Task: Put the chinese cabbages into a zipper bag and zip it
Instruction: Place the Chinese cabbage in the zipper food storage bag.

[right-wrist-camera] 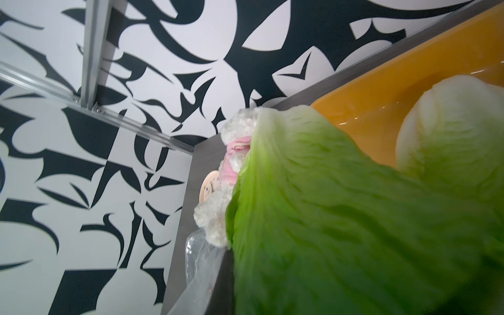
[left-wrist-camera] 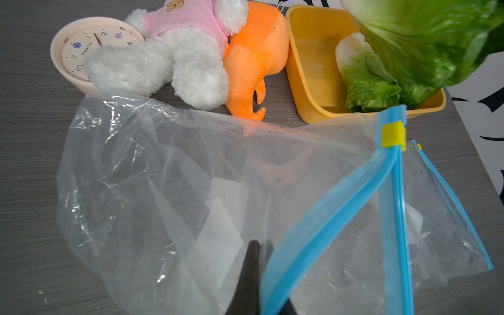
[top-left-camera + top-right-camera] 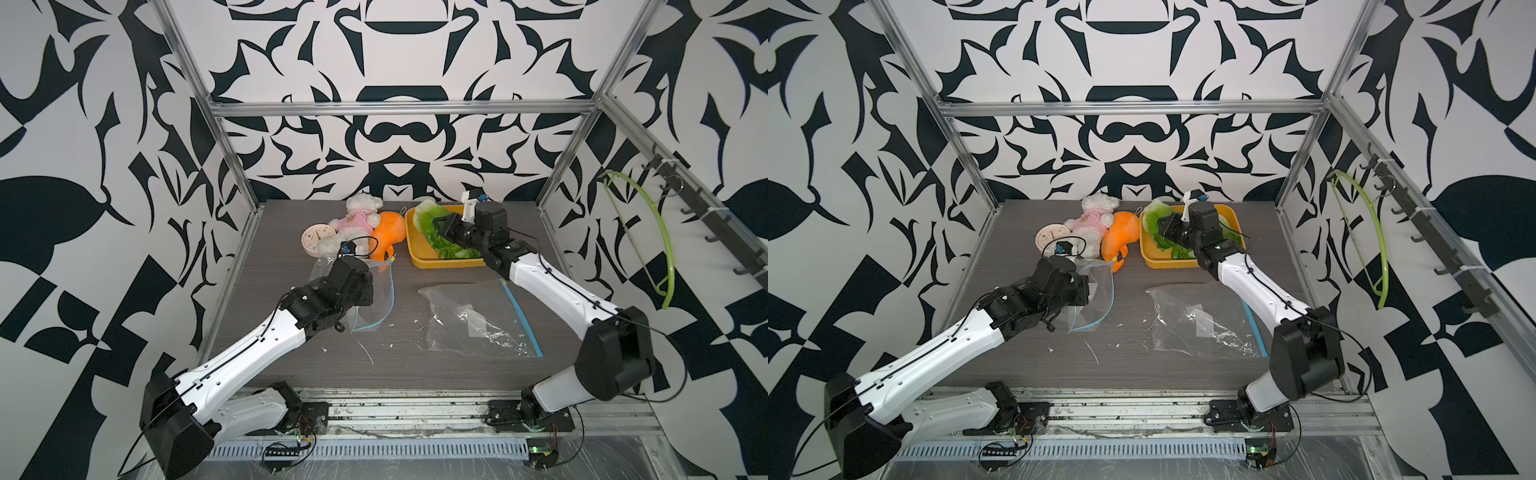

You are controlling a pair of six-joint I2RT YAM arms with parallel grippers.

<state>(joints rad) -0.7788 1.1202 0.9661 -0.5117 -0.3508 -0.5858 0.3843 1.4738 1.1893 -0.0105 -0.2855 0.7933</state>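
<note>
Grey tabletop [image 3: 395, 374], patterned walls all round. Yellow tray [image 3: 436, 264] at the back keeps the other chinese cabbages [image 2: 360, 76]. Left gripper [image 2: 260, 246] pinches the zipper bag [image 2: 163, 177] by its blue lip, propping the mouth open toward the tray. Right gripper [image 3: 439, 226] is clamped on the lifted cabbage [image 3: 426, 212], probably bag-bound.

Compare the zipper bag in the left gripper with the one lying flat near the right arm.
The held bag is pinched at its rim by the left gripper, partly lifted; the spare bag lies flat, untouched. The held bag's blue strips are parted; the spare bag's strip runs straight. Both are clear with yellow sliders.
</note>
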